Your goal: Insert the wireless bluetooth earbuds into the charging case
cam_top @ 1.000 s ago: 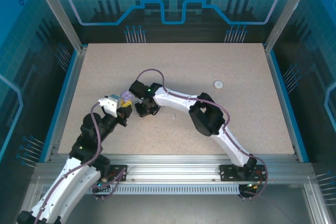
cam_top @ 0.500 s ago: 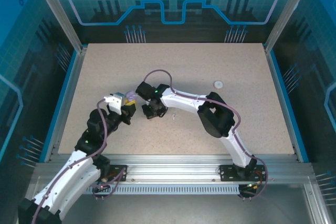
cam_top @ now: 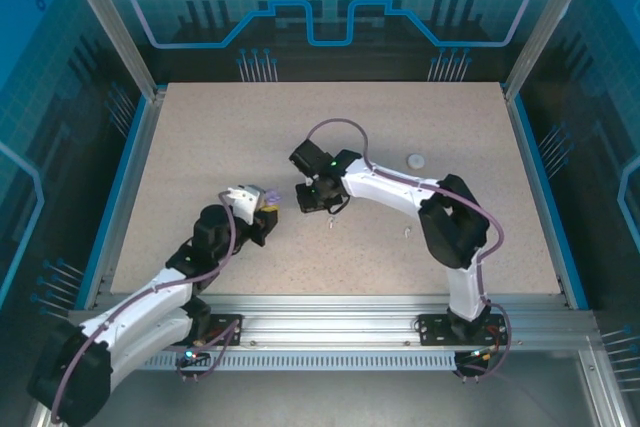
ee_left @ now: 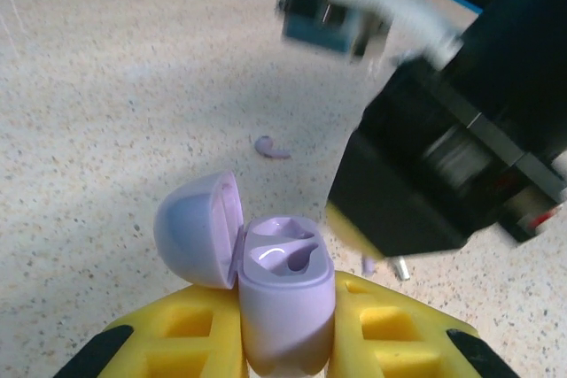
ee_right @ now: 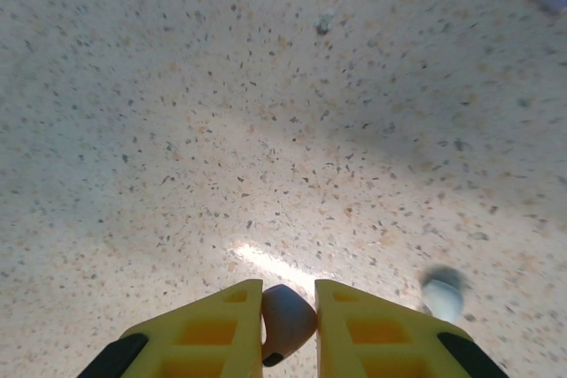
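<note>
My left gripper (ee_left: 283, 300) is shut on an open pale purple charging case (ee_left: 285, 294). Its lid (ee_left: 198, 229) is swung back to the left and both sockets look empty. In the top view the left gripper (cam_top: 264, 209) holds the case (cam_top: 262, 195) left of centre. My right gripper (ee_right: 289, 297) is shut on a pale purple earbud (ee_right: 289, 320) just above the table. From above, the right gripper (cam_top: 313, 199) sits a short way right of the case. A second purple earbud (ee_left: 270, 147) lies on the table beyond the case. A blurred white earbud (ee_right: 441, 293) lies right of my right fingers.
A round white case (cam_top: 416, 160) lies closed at the back right of the speckled table (cam_top: 200, 137). A small white bud (cam_top: 406, 235) lies near the right arm's elbow. The right arm's black body (ee_left: 443, 157) looms close on the right of the left wrist view.
Both arms have shifted to the right. The right gripper pulled away from the case and now stands farther right and back. The left gripper carried the open case rightward.
</note>
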Available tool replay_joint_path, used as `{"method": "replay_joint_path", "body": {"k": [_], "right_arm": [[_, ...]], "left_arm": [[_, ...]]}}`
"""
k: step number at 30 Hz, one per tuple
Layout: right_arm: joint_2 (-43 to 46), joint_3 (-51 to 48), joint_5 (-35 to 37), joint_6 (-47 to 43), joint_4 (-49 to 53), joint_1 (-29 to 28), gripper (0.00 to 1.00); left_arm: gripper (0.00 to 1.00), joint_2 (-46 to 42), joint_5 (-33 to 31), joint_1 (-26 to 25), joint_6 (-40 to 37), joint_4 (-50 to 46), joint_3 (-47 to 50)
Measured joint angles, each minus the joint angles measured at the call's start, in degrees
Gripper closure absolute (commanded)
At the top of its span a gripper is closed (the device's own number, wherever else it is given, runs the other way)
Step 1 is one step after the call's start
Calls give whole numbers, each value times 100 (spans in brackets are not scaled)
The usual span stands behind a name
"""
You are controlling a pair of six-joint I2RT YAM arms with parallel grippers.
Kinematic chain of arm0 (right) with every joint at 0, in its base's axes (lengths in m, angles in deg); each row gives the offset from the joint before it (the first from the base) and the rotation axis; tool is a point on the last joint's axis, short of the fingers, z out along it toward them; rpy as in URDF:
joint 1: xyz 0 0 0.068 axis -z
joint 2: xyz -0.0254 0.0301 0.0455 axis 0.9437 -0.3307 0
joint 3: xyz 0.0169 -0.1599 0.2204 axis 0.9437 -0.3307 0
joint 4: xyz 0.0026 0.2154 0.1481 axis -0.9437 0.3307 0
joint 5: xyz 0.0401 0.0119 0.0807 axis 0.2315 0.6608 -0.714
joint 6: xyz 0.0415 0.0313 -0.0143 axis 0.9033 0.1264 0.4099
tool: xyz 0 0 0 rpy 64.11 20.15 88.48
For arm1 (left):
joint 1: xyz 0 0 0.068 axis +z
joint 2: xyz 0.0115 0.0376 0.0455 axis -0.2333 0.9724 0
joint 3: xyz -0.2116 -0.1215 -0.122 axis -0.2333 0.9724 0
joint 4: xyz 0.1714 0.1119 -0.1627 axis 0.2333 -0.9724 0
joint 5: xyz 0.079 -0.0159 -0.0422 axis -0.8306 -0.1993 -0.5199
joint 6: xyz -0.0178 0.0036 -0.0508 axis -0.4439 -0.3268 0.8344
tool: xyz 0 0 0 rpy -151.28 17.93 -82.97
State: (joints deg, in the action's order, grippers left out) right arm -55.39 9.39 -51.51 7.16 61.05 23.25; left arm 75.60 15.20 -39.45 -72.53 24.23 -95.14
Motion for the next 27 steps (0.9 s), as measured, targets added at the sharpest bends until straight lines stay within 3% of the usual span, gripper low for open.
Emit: {"method": "replay_joint_path", "body": {"k": [17,27], "right_arm": [[1073,-201,144,-2,-37,177,81],[1440,-586,146,-92,-361,175,82]], "left_arm": [[77,2236,503,-420,-55,1467,-472],[77,2658,927,-586,-151,2212,-673]]}}
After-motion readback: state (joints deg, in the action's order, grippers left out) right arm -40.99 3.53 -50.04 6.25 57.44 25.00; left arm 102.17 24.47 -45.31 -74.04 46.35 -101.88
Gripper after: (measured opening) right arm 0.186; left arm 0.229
